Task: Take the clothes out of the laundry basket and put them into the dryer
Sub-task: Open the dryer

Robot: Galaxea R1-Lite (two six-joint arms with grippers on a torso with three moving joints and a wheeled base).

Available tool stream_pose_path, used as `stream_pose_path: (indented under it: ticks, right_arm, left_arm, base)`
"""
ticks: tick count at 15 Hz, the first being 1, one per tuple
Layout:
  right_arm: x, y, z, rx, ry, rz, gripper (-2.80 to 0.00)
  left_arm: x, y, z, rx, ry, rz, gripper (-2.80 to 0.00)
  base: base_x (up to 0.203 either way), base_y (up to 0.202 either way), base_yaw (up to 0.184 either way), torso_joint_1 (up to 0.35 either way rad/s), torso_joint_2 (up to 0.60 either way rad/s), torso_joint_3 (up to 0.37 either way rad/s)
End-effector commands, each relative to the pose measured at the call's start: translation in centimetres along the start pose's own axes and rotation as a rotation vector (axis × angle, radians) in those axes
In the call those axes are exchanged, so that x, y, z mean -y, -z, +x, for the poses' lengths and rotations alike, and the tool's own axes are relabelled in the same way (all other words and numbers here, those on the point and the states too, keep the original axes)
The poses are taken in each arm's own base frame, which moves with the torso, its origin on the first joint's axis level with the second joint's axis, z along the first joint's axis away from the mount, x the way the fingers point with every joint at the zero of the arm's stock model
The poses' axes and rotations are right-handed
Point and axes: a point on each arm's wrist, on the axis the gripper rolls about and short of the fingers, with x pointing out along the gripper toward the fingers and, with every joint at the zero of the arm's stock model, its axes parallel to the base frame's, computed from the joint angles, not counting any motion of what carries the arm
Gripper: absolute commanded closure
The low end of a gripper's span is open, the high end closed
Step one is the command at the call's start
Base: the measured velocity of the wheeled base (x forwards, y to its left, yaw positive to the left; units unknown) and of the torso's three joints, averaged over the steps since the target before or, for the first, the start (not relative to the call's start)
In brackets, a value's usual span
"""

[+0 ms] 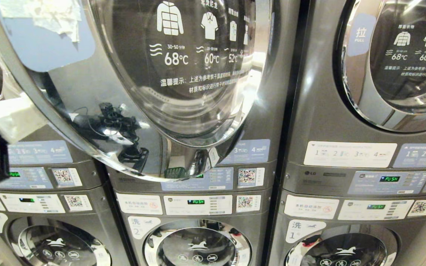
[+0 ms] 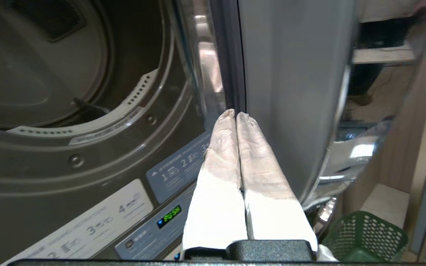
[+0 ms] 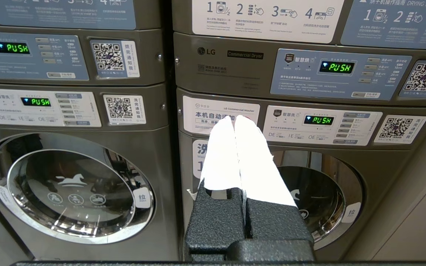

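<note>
The dryer's round door [image 1: 142,74] stands swung open toward me, and its drum [image 2: 50,74] shows no clothes in the part I can see. My left gripper [image 2: 235,113] is shut and holds nothing, with its tips close to the seam between the drum opening and the open door. Its white-wrapped fingers [image 1: 13,118] show at the left edge of the head view. The green laundry basket [image 2: 364,236] sits low beside the machine, under the door. No clothes are in view. My right gripper [image 3: 235,119] hangs shut and empty before a lower washer.
Stacked grey machines fill the wall, with control panels [image 1: 198,204] reading PUSH and closed round washer doors [image 1: 197,244] below. A second dryer door [image 1: 401,62] on the right stack is closed. The open door juts out over the panel of the middle stack.
</note>
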Motion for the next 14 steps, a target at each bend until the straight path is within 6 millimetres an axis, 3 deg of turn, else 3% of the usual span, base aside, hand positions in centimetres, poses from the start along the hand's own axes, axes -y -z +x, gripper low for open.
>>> stream_pose_path:
  ticks: [1,9,14]
  right_arm:
    - [0.0,0.0,0.0,-0.001,-0.001,-0.001,0.00]
    - [0.0,0.0,0.0,0.000,0.000,-0.004,0.00]
    - [0.0,0.0,0.0,0.001,0.000,-0.002,0.00]
  left_arm:
    - [0.0,0.2,1.0,-0.007,0.032,-0.009,0.00]
    - [4.6,-1.4,2.8,0.078,0.260,0.035,0.00]
    - [8.5,-0.2,7.9,0.037,0.426,0.077,0.00]
  base:
    - [0.000,0.000,0.000,0.000,0.00,0.000]
    - [0.000,0.000,0.000,0.000,0.00,0.000]
    - [0.000,0.000,0.000,0.000,0.00,0.000]
